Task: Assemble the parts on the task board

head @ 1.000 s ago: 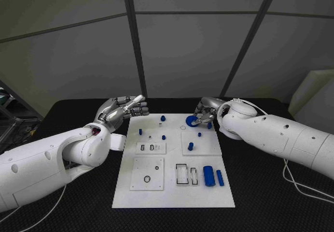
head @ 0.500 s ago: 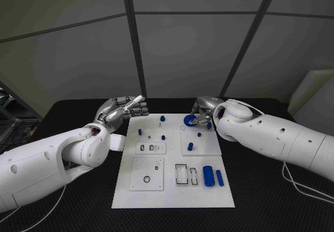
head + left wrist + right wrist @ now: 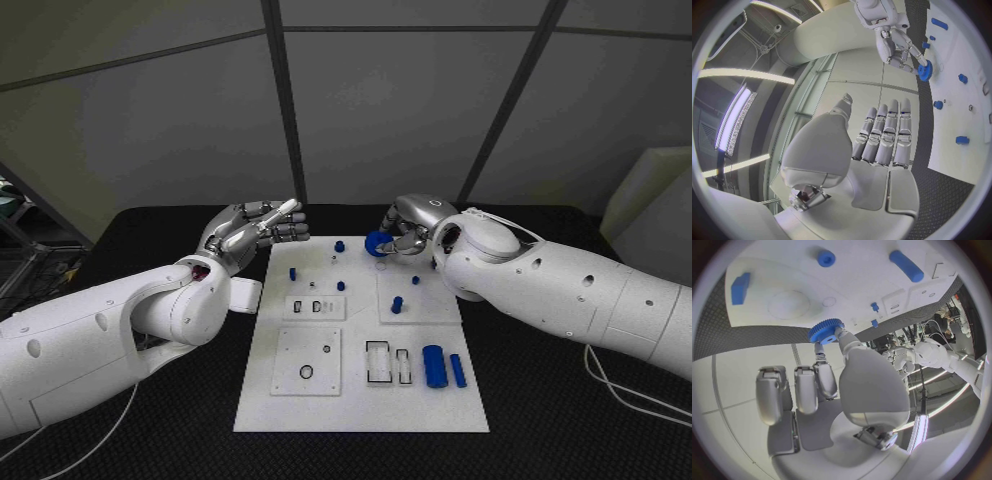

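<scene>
- The task board (image 3: 361, 400) lies in the middle of the black table (image 3: 577, 420), a white plate with its long side running away from the robot.
- Nearest on it, at the right, 2 blue cylinders lie side by side: 1 thick cylinder (image 3: 433, 358) and 1 thin rod (image 3: 456, 369).
- Just beside them sit 2 rectangular slots (image 3: 376, 361); on the board's left is 1 raised plate with an oval hole (image 3: 306, 372).
- Further up, 6 small blue pegs (image 3: 395, 303) stand on the board; I count 3 left of its middle and 3 right, though they are small.
- The left hand (image 3: 257, 228) hangs above the table just off the board's far left corner, fingers straight and close together, holding nothing.
- The right hand (image 3: 408, 228) is over the board's far edge and pinches 1 blue gear (image 3: 825, 331) between thumb and fingertip, the other fingers (image 3: 795, 390) curled in; the gear is lifted off the board.
</scene>
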